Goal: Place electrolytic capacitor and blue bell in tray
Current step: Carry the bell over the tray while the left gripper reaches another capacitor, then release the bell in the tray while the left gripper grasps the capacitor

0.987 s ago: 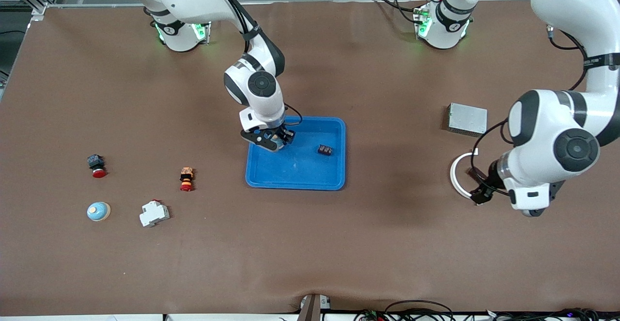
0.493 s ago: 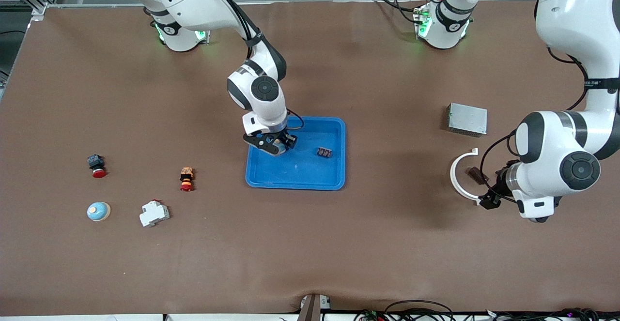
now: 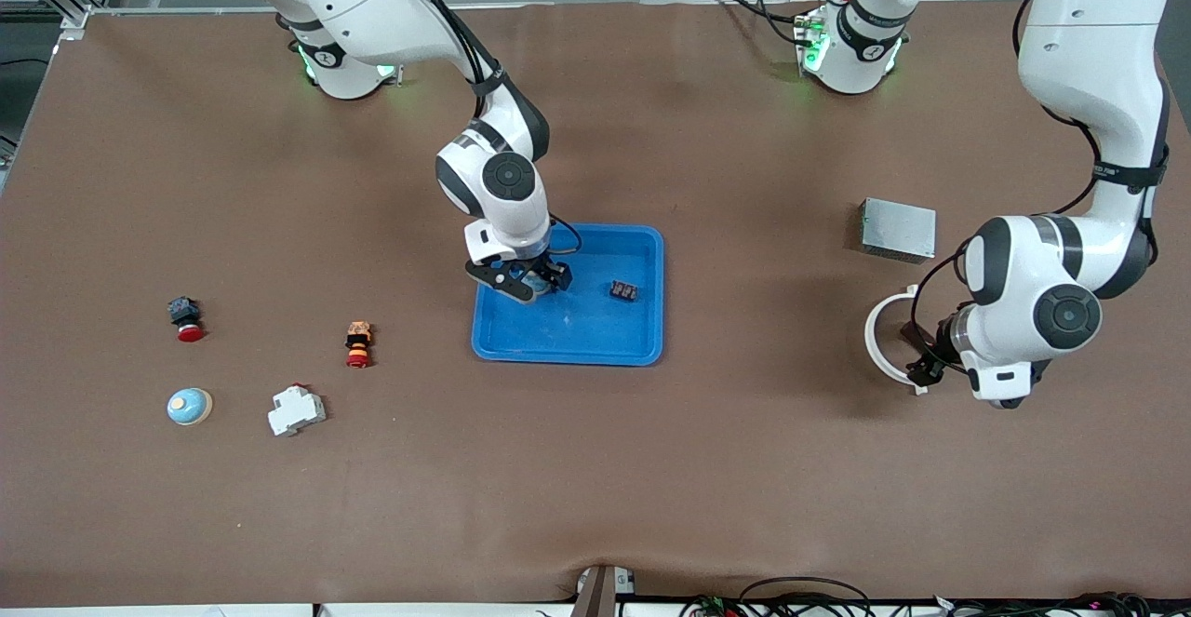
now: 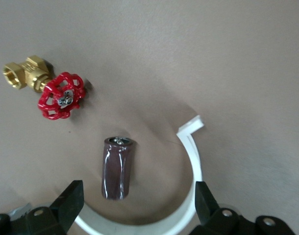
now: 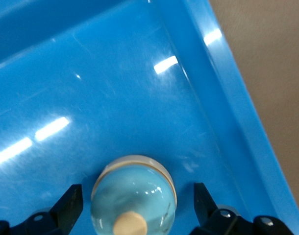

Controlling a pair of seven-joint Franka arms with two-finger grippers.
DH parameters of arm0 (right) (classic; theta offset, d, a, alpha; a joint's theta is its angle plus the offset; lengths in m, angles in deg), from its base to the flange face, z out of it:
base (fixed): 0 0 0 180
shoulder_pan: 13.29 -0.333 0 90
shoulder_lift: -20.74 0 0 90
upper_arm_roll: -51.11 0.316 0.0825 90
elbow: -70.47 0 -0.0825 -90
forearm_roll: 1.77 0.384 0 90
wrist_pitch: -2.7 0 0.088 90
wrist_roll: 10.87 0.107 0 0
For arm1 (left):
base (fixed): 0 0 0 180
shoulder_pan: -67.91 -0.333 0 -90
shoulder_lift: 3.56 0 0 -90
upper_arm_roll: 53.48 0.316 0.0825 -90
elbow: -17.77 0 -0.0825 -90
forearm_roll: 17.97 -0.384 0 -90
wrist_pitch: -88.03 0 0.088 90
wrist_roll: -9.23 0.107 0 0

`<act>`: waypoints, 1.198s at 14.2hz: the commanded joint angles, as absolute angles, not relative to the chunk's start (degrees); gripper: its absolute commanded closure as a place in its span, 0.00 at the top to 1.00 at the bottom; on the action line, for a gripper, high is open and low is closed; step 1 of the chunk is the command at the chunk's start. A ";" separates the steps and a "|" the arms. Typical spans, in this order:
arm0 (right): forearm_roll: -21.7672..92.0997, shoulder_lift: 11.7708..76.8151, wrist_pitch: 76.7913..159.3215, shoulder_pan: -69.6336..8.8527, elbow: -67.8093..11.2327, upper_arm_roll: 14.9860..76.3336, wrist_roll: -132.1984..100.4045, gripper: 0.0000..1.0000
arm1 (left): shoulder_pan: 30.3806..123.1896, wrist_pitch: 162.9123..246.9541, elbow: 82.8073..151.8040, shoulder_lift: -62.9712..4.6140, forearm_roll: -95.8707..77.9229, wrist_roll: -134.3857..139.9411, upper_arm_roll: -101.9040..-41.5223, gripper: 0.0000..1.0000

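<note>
Right gripper (image 5: pixel 135 205) low inside the tray (image 3: pixel 595 333), near its 9 o'clock wall; fingers (image 5: pixel 66 205) apart, clear gap each side of the blue bell (image 5: pixel 134 193), which rests on the tray floor.

Left gripper (image 4: pixel 137 208) over the electrolytic capacitor (image 4: pixel 118 167), fingers spread, nothing gripped. Capacitor lies on the table inside the white C-shaped clip (image 4: pixel 188 171), toward the left arm's end, at the tray's 3 o'clock, well apart.

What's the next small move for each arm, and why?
Probably lift the right gripper straight up: its fingers stand open either side of the blue bell, which sits in the tray. The open left gripper hovers over the electrolytic capacitor; it could descend next.
</note>
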State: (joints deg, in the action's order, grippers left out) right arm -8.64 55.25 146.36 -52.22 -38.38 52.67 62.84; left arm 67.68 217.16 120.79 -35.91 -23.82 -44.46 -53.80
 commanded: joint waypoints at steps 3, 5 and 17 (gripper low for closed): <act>-8.89 54.32 120.27 -50.22 -21.68 52.95 58.16 1.00 | 65.62 223.03 128.33 -33.44 -25.44 -43.86 -54.09 0.94; -8.45 52.83 113.73 -48.11 -18.83 52.87 49.30 1.00 | 65.63 223.03 129.47 -32.92 -25.44 -43.77 -54.09 0.77; -8.01 45.59 113.79 -10.24 -19.73 52.78 -29.62 1.00 | 65.54 222.69 128.87 -31.78 -25.52 -40.27 -54.09 0.00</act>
